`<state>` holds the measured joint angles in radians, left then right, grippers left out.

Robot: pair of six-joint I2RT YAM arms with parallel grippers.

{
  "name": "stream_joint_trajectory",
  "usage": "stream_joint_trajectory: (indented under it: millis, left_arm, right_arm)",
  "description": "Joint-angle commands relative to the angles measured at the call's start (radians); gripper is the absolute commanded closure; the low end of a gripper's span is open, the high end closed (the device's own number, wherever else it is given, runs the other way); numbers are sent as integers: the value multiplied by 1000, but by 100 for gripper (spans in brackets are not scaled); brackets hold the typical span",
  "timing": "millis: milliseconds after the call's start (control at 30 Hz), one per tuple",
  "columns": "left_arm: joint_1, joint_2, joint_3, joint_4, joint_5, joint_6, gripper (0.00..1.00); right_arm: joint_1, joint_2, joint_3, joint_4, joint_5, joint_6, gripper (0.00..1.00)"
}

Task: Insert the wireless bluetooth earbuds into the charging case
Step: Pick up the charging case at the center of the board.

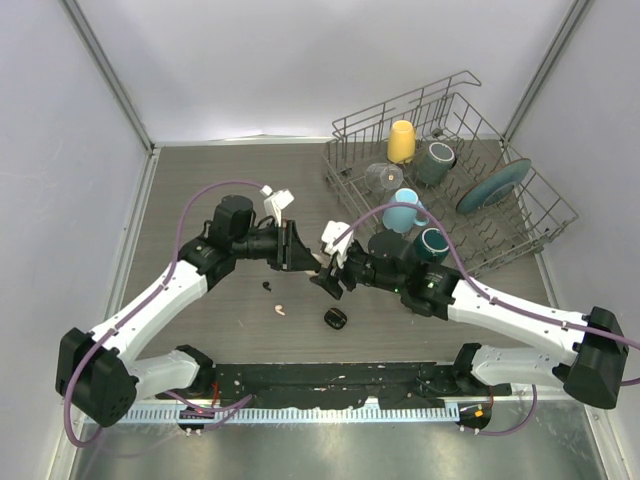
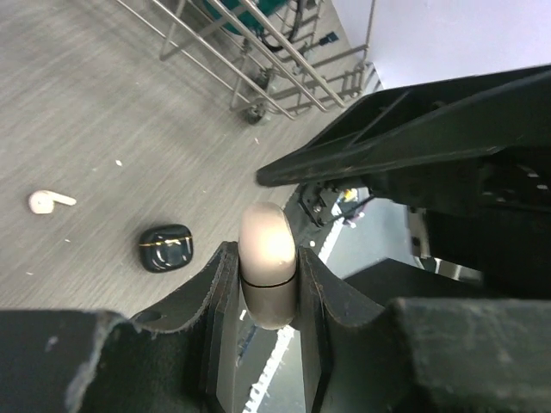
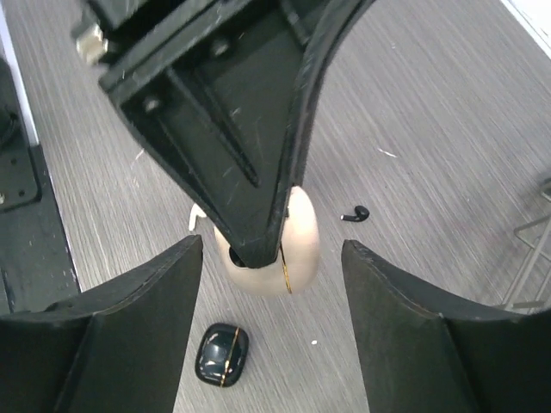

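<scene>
My left gripper (image 1: 303, 256) is shut on a cream-white charging case (image 2: 267, 254) and holds it above the table. The case's seam looks closed. The case also shows in the right wrist view (image 3: 297, 245). My right gripper (image 1: 330, 281) is open. Its fingers (image 3: 146, 292) stand either side of the cream case without touching it. A black charging case (image 1: 335, 318) lies closed on the table below. One cream-white earbud (image 1: 280, 308) and one black earbud (image 1: 267, 286) lie loose on the table left of it. The other earbuds show in the wrist views.
A wire dish rack (image 1: 540, 230) at the back right holds a yellow cup (image 1: 401, 140), blue cups (image 1: 403, 210), dark mugs and a teal plate (image 1: 492, 186). The black base rail (image 1: 330, 385) runs along the table's near edge.
</scene>
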<state>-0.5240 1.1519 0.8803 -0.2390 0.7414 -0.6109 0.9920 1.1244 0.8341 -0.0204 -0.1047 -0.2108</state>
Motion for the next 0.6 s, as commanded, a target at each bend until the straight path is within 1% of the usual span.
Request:
stream_joint_trajectory:
  millis: [0,67,100,167,200,233,400,500,533,567]
  left_arm:
    - [-1,-17,6,33,-86,20,100]
    - [8,-15,11,47,-137,-22,100]
    - [18,-14,14,56,-142,-48,100]
    - [57,-8,19,84,-129,-143,100]
    - [73,-6,19,99,-120,-177,100]
    - [106,-8,14,142,-105,-250,100]
    - [212,-37,-12,279,-40,-435,100]
    - [260,-63,-38,363,-17,-536,100]
    - [269,-70,-58,426,-8,-559,100]
    - [275,-75,-64,453,-2,-610,100]
  right_arm:
    - [-3,-12,97,-7,80,140,27]
    - [-3,-29,97,-33,95,171,26]
    - [-3,-35,96,-42,133,183,25]
    - [-3,-69,92,-61,161,209,24]
    - [-3,-81,91,-64,192,241,20]
    - [-3,-104,92,-65,213,263,20]
    - [-7,-159,112,-79,310,375,16]
    - [-19,-158,158,-114,349,444,16]
    - [-26,-152,177,-130,352,467,16]
    - [-33,-141,197,-169,347,487,16]
